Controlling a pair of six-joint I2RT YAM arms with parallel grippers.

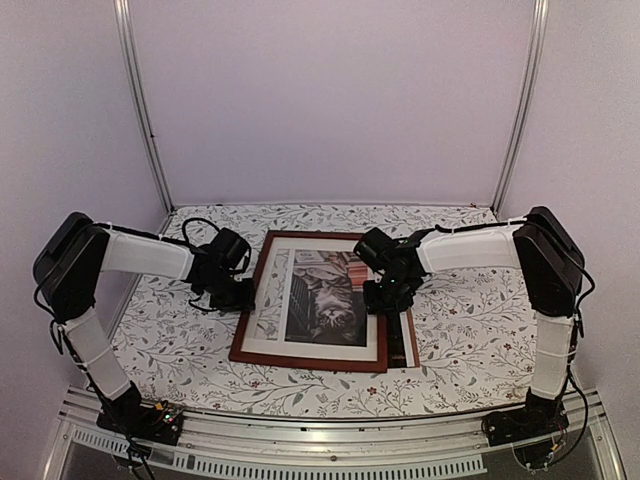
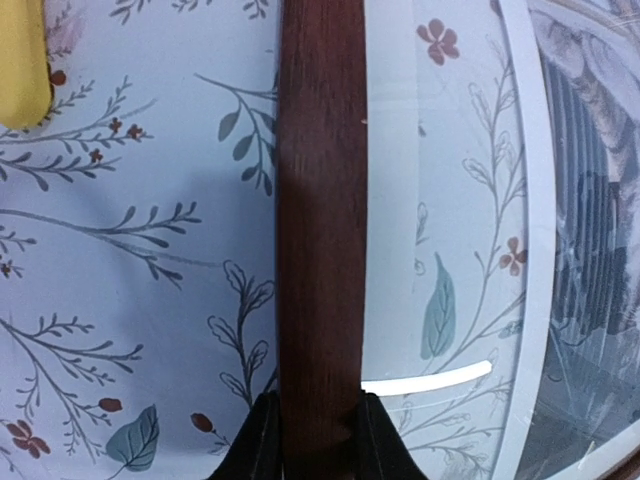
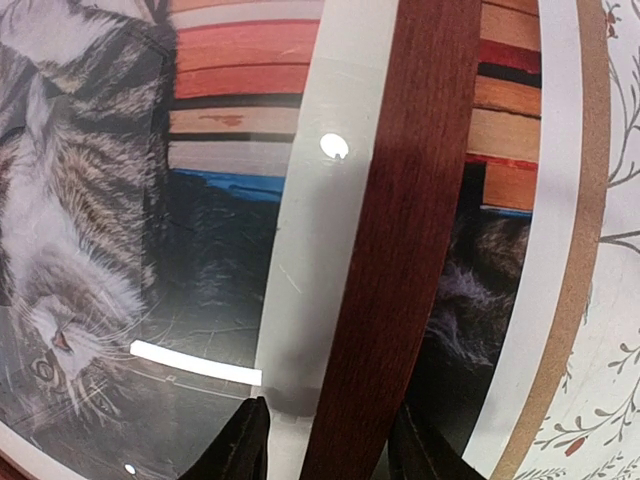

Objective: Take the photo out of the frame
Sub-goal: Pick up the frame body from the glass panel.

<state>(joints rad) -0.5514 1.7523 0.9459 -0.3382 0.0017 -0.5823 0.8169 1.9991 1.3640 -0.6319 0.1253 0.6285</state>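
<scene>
Left gripper (image 2: 322, 448) sits at the bottom middle of its wrist view with both fingers (image 2: 262, 445) pressed against the sides of the frame (image 2: 320, 200). It's clamped on the left rail, which runs straight up the view from between the jaws. Left of that rail is just the floral tabletop (image 2: 130, 250), plus a yellow something (image 2: 20, 60) poking in at the upper left corner, no idea what it is. Right of the rail you look through the glass (image 2: 440, 200) at more flowery cloth first, then the white border of the photo (image 2: 590, 250) at the right edge.

Right gripper (image 3: 330, 448) straddles the opposite rail, bottom middle of its own view. The finger on the right of the view looks like it touches the wood, but there's a sliver of gap between the other finger (image 3: 240, 445) and the rail, so the jaws are narrowed around it, not fully closed. The cat-and-books photo shows on both sides of this rail: under the glass on the left, bare on the right, lying on a brown backing board (image 3: 590, 200) with tabletop beyond.

From the top camera the frame lies mid-tabletop with a gripper on each long side, and the photo and board peek out past its lower right — so the frame sits shifted left of the photo, covering most of it.
</scene>
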